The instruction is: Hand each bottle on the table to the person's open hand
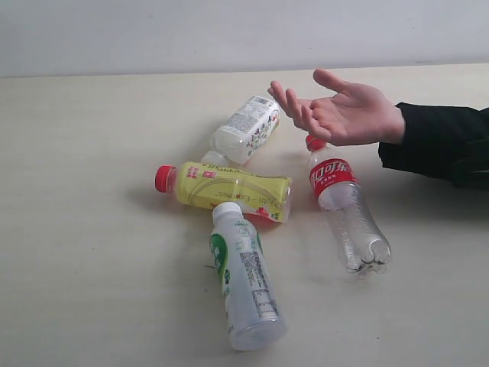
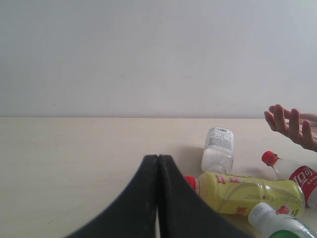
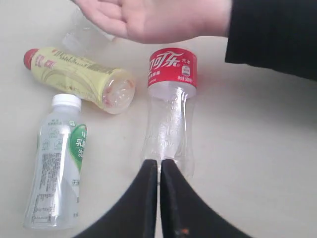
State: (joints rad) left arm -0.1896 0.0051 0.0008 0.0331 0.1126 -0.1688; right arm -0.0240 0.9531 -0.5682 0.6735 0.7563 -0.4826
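Several bottles lie on their sides on the table. A clear bottle with a red label lies below the person's open hand, which is palm up. To its left are a yellow bottle with a red cap, a whitish bottle with a green label and another whitish bottle. My left gripper is shut and empty, left of the yellow bottle's cap. My right gripper is shut and empty, its tips high above the table. Neither gripper shows in the exterior view.
A plain pale wall stands behind the table's far edge. The person's black sleeve reaches in from the right. Bare tabletop stretches to the left of the bottles.
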